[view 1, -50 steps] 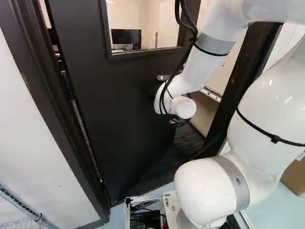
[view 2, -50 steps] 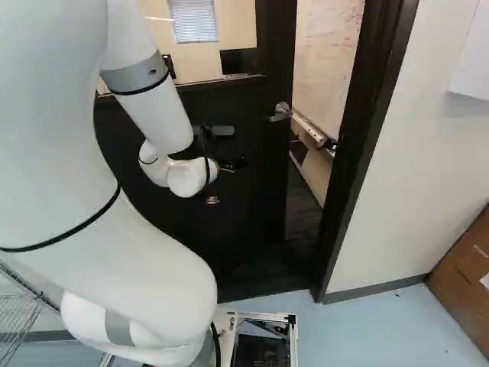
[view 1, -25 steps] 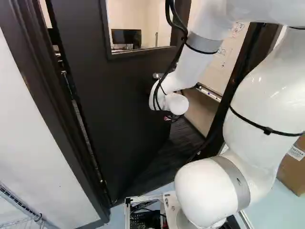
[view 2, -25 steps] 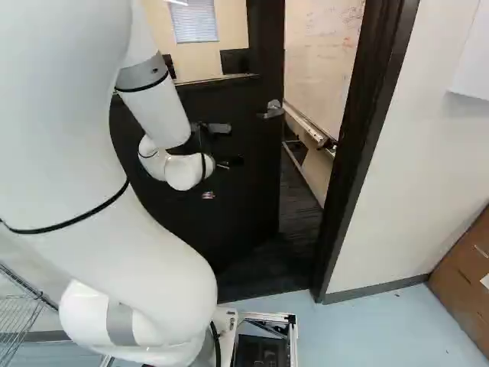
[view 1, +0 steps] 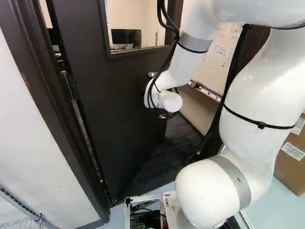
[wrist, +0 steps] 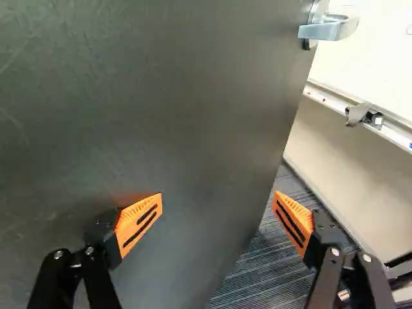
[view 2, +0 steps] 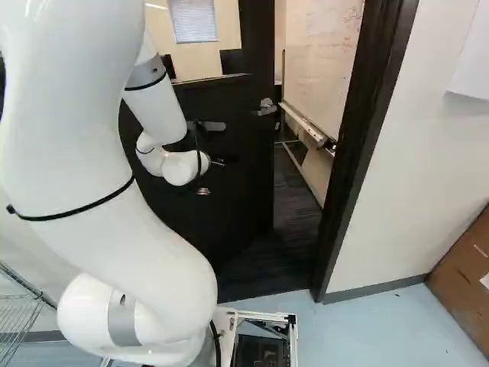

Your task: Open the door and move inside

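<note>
The dark, windowed door with silver handle stands partly open, angled inward.

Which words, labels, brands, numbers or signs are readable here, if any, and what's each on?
None I can quote with confidence.
Cardboard box, right of left base view: two white labels, print too small and blurred.
Whiteboard past the open door: handwriting and a small sketch, too faint to read.
Door: no lettering visible.

Box label, whiteboard writing — none legible
</note>
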{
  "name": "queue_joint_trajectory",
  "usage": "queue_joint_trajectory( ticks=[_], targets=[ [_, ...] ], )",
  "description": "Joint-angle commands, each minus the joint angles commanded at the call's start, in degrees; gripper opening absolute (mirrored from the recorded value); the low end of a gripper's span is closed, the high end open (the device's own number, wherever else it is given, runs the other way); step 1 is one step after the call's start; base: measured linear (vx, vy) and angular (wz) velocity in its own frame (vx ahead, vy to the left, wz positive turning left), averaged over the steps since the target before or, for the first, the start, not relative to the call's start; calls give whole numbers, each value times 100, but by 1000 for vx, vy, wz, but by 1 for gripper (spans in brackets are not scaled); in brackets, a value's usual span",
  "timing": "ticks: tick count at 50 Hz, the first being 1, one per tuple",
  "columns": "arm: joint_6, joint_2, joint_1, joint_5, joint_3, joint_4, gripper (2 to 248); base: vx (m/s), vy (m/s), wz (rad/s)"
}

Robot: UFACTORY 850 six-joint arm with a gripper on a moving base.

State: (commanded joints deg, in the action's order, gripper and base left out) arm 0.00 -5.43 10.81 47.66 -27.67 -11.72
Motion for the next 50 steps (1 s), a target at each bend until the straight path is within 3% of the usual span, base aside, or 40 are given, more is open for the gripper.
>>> queue_joint_trajectory(
  ticks=[50],
  targets=[
    [0, -645, 602, 0, -718, -8, 247, 0, 0, 0]
  ],
)
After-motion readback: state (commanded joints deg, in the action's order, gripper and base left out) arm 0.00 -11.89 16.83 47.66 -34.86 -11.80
